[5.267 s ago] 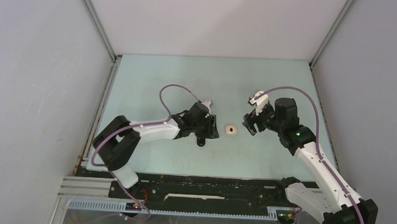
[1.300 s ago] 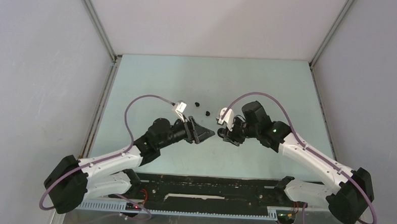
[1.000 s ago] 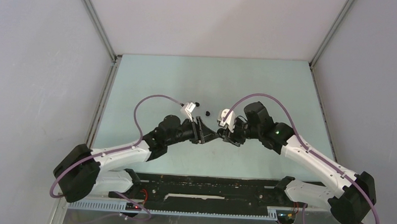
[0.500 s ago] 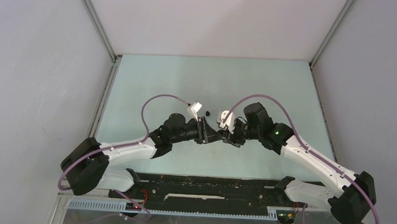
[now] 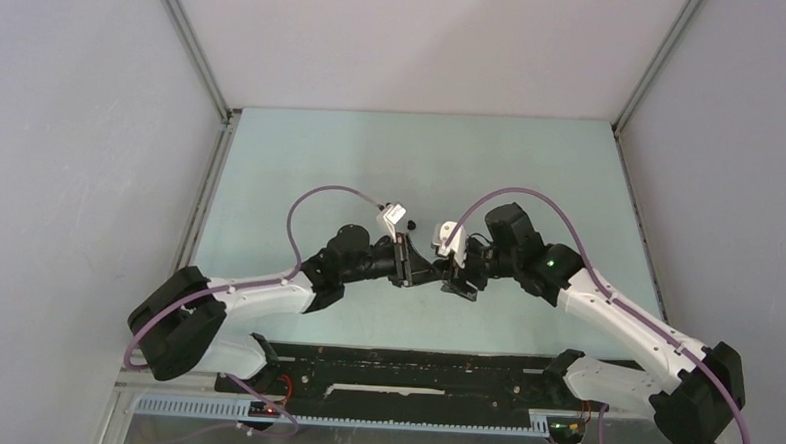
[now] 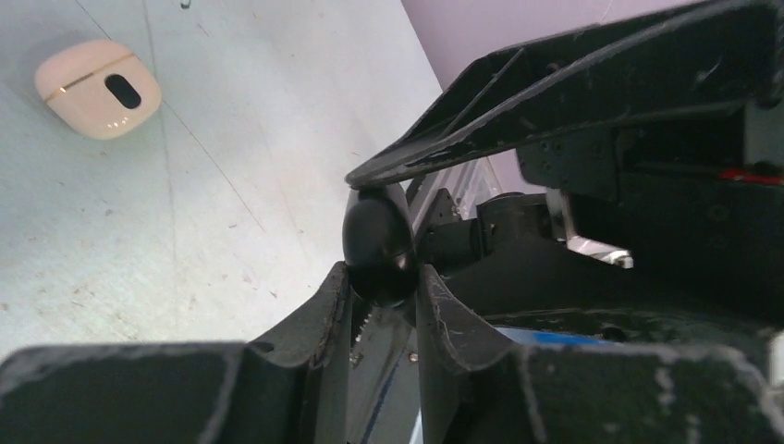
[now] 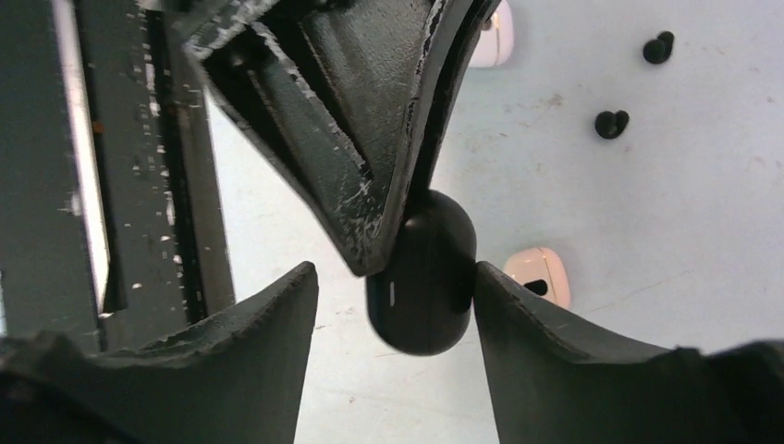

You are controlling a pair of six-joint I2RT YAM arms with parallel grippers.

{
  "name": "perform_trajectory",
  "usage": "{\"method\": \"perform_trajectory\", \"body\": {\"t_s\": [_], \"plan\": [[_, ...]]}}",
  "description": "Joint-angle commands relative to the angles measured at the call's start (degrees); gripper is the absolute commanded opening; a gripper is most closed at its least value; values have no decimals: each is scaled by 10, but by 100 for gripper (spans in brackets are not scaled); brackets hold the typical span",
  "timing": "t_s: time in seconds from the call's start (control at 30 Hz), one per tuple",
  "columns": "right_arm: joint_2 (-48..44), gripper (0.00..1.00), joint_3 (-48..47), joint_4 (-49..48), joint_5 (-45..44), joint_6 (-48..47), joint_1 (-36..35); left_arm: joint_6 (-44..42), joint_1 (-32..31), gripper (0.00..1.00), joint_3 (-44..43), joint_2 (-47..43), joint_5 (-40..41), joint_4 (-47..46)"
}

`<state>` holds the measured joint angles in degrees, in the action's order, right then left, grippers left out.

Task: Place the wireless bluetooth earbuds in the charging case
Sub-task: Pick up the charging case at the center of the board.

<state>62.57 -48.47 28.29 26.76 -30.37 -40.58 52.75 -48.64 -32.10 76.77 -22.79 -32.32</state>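
Wrist views: we see the left gripper (image 6: 381, 274) clamped on the black charging case (image 6: 377, 239), while the right gripper (image 7: 396, 274) stands spread around it, one finger clear. Two black earbuds (image 7: 610, 122) lie on the table (image 7: 666, 203) at upper right. A cream case (image 7: 539, 268) is partly hidden behind a finger, and in the top view the meeting grippers mask the case.

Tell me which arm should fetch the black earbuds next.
Right, probably. The left gripper is shut on the black case; the right gripper stands open around it, and the black earbuds lie loose beyond.

I saw a pale green worktop (image 5: 302, 148) boxed in by plain grey walls (image 5: 71, 168), metal rails (image 5: 191, 48) at its far corners, evenly lit.
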Motion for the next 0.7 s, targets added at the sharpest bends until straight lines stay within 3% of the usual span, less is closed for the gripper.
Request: {"method": "perform_trajectory", "body": {"t_s": [0.0, 0.17, 0.33, 0.67], "plan": [[-32, 67, -16, 6, 122, 13, 38, -84, -6, 0, 24, -15, 1, -46], [-54, 72, -36, 34, 241, 33, 107, -198, -15, 0, 62, -41, 7, -57], [-28, 68, -47, 92, 298, -14, 133, -297, -45, 1, 95, -56, -15, -102], [53, 59, -72, 194, 322, -118, 121, -348, -64, 1, 134, -33, -46, -227]]}}
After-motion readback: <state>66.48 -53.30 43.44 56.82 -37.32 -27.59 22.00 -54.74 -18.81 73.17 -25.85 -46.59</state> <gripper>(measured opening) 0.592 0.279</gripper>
